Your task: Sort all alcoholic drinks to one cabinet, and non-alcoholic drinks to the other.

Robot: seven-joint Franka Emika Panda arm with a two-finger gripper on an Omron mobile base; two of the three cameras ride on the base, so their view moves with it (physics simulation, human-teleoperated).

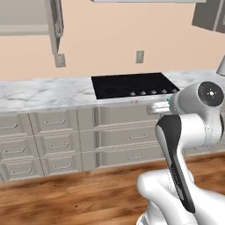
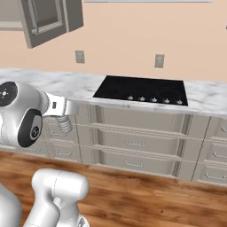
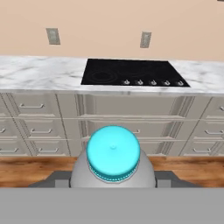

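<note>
In the hand view, a clear stubby plastic bottle [image 3: 113, 173] with a pale teal cap [image 3: 113, 151], one of the non-alcoholic drinks, sits right in front of the camera, cap toward it. My gripper [image 3: 113, 180] is shut on it, with dark fingertips [image 3: 52, 179] at its two sides. In the right base view the ribbed bottle [image 2: 64, 124] hangs just under the hand, in the air in front of the drawers. In the left base view a bit of the bottle [image 1: 158, 107] pokes out from behind the arm. The alcoholic drinks are out of view.
Ahead is a marble counter [image 1: 44, 92] with a black cooktop [image 1: 132, 85] over rows of grey drawers [image 2: 133, 142]. An upper cabinet [image 1: 26, 22] stands open at the top left, its door [image 2: 44, 20] swung out. Another cabinet [image 1: 211, 15] hangs at the top right. Below is wooden floor [image 2: 142, 195].
</note>
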